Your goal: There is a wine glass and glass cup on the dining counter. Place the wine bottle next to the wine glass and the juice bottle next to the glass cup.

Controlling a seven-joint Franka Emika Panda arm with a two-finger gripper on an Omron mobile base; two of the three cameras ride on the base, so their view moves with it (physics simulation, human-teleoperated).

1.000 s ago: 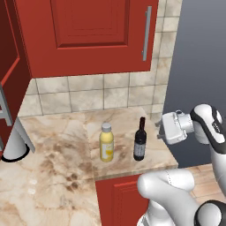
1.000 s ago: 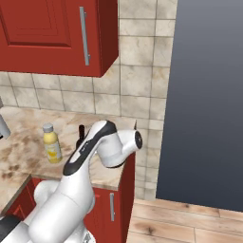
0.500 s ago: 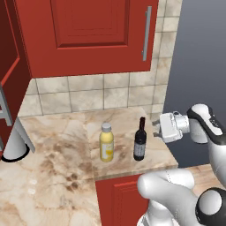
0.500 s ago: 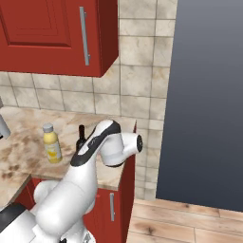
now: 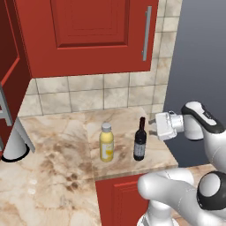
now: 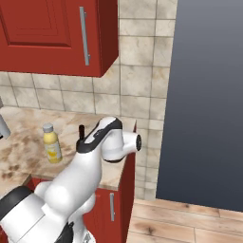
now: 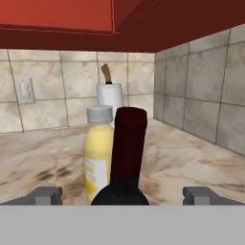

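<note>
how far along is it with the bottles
Nothing looks done: the wine bottle and juice bottle both stand on the counter. In hand: the open end effector sits level with the wine bottle's neck, not gripping. Left: both pickups and placements.

wine bottle mostly hidden behind arm in right base view only

The wine bottle is near-black with a dark red neck and a small pale label. The juice bottle is pale yellow under a grey-white cap. The bench is beige stone — brown-mottled. The cabinet is deep red; the wall tiles are beige — faintly veined.
</note>
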